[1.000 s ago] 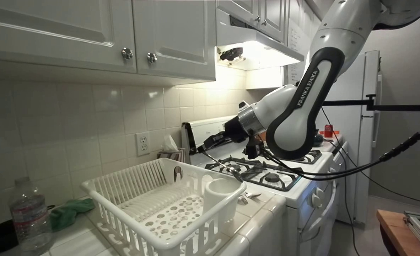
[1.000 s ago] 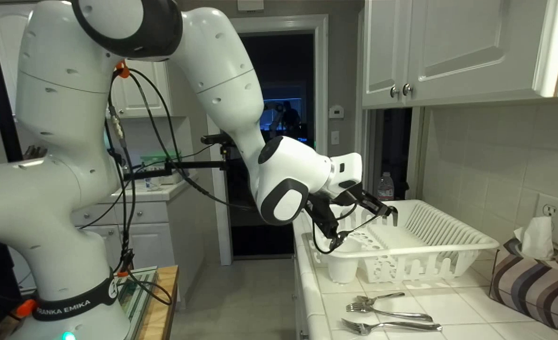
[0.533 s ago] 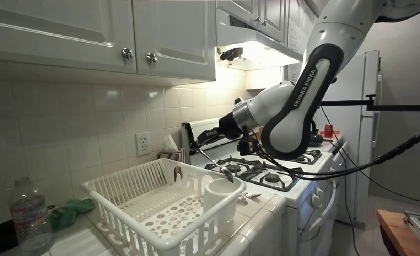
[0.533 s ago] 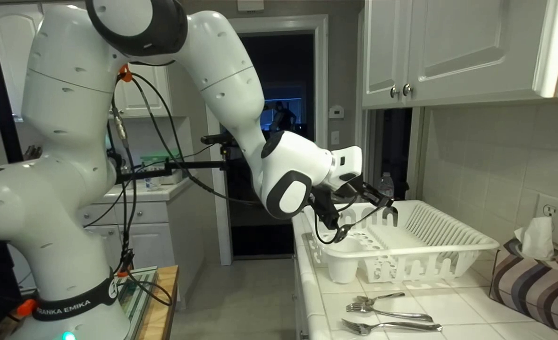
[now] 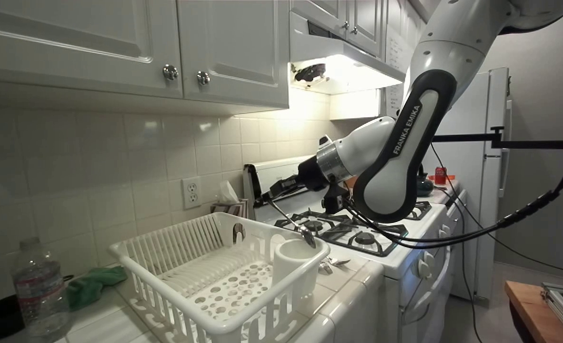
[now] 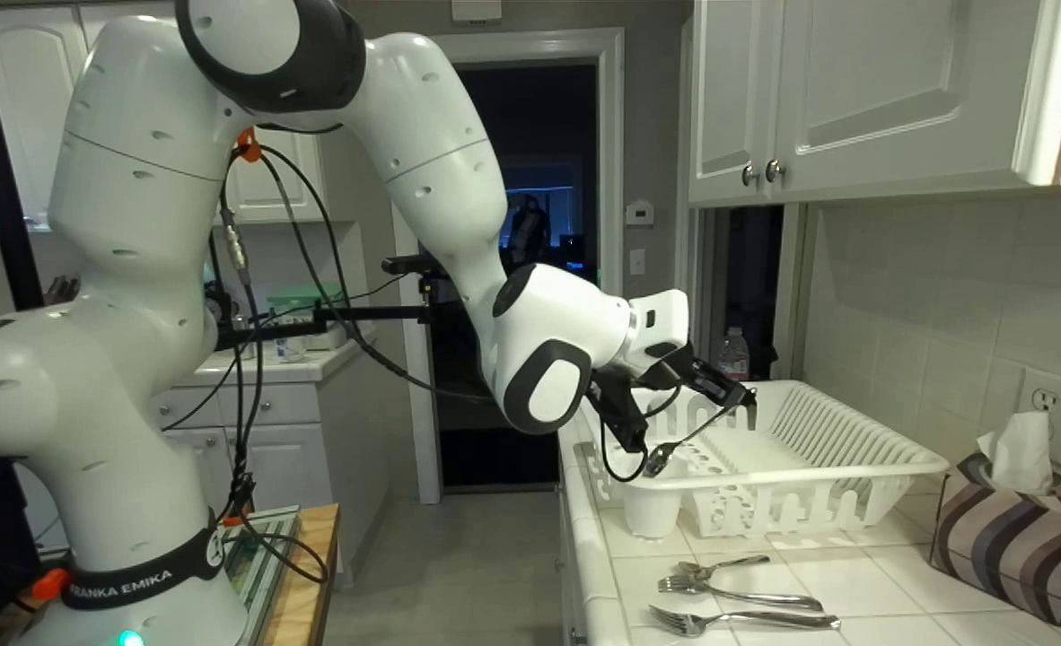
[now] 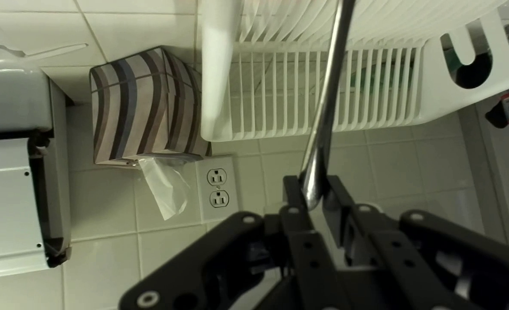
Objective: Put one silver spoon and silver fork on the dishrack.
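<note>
Gripper clamped on the spoon, and I hold it by the handle end, bowl slanting down near the cup at one corner of the dishrack, presumably so it drops in bowl-first! Outside the dishrack lie several forks, waiting, I judge, for their turn.

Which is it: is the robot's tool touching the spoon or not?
Touching. The wrist view shows the spoon with its handle end pinched between both fingers of the tool.

spoon: glossy mtl | dishrack: smooth plstc | tissue: matt ppr
</note>
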Action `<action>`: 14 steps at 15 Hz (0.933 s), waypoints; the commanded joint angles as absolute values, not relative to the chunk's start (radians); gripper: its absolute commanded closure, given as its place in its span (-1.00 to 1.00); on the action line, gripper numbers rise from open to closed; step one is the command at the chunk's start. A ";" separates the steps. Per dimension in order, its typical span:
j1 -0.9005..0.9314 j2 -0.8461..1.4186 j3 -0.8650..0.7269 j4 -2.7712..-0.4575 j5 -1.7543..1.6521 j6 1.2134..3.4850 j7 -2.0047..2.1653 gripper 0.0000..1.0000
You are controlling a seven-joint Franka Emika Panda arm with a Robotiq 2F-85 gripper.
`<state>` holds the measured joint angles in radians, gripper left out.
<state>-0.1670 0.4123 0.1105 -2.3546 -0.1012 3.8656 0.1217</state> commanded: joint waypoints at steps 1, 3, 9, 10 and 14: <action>-0.139 0.425 0.083 -2.377 -0.129 3.940 0.125 0.91; -0.135 0.429 0.083 -2.390 -0.138 3.956 0.129 0.91; -0.108 0.418 0.066 -2.444 -0.138 3.931 0.092 0.91; -0.105 0.419 0.063 -2.448 -0.139 3.931 0.087 0.91; -0.100 0.413 0.055 -2.470 -0.150 3.922 0.069 0.91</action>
